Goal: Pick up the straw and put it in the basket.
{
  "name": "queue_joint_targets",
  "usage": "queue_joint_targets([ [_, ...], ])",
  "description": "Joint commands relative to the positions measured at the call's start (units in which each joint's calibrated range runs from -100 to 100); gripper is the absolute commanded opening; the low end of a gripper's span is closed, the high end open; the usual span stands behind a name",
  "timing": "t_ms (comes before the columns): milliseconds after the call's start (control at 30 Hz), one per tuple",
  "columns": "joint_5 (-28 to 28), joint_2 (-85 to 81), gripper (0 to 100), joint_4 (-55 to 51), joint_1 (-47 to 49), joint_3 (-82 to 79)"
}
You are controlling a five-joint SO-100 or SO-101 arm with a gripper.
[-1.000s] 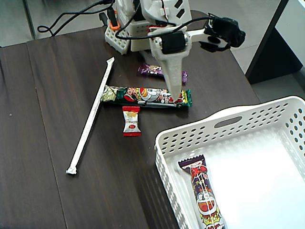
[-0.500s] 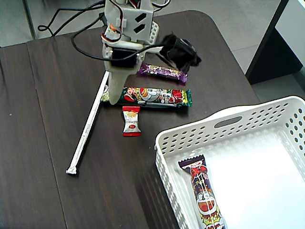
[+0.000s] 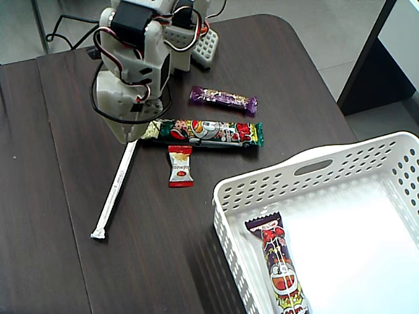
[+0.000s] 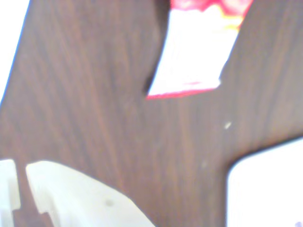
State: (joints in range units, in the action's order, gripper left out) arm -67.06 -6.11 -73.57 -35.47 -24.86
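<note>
I can make out no word, brand or number anywhere. The long green-and-red candy bar carries cartoon faces and small print too fine for me to read. The purple candy bar, the small red-and-white candy and the dark bar lying in the basket show coloured printing only, all illegible. My wrist view is too blurred for any lettering.
</note>
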Motion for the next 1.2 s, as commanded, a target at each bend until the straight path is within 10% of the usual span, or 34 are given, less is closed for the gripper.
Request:
queue_joint_targets([
  [0,-0.06,2.02,1,-0.97,0.06,4.19],
  [1167,6.97,10.27,12,6.12,0.86,4.46],
])
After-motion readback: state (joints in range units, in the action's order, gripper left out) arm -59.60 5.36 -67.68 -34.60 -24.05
